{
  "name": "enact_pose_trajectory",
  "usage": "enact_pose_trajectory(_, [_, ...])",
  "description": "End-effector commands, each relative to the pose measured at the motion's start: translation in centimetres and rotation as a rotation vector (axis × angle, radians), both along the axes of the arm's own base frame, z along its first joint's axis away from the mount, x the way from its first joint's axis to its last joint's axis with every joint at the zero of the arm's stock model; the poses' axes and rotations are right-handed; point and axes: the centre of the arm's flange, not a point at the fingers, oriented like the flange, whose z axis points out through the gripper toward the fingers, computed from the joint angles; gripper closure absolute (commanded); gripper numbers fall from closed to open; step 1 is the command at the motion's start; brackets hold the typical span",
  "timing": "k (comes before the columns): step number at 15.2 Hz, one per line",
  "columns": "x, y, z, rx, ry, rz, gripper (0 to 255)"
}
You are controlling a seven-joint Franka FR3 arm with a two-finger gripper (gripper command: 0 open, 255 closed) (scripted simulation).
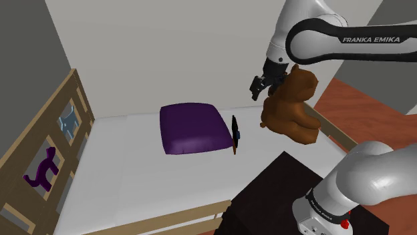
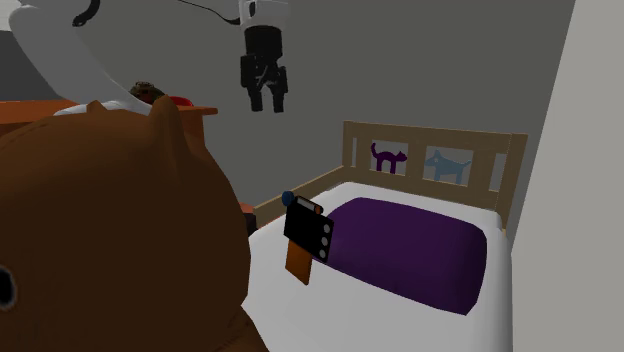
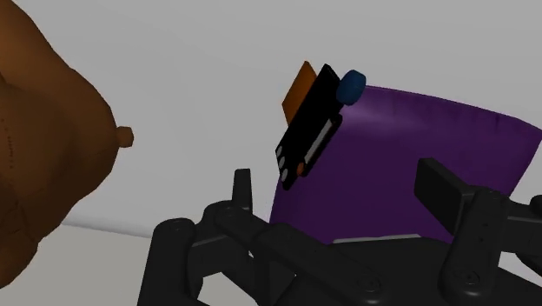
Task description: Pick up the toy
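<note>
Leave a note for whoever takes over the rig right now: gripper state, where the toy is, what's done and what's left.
Gripper: open, empty, up in the air over the bed.
Black and orange toy: stands on edge beside the purple pillow, not held.
Brown teddy bear: sits at the bed's edge near the arm, not held either.
Done: nothing grasped yet.
Left: lower to the toy, close on it, lift.

— What is the bear [image 1: 291, 107] like?
— Matt brown, with faint stitch lines. The pillow [image 1: 194, 128] is softly shiny purple, smooth.
— The bed frame [image 2: 430, 130]?
— Pale wood, dull finish. The toy [image 3: 308, 130] is smooth black, orange-backed. My arm [image 1: 384, 175] has a glossy white shell; my pincer [image 3: 340, 187] is matt black.
</note>
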Motion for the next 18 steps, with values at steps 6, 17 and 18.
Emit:
enact_pose_trajectory(6, [5.6, 0.0, -8.3, -0.005, 0.053, -0.217, 0])
enact_pose_trajectory(17, [11.7, -1.2, -19.8, -0.011, 0.124, -0.491, 0])
enact_pose_trajectory(18, [11.7, -1.2, -20.4, -0.011, 0.124, -0.491, 0])
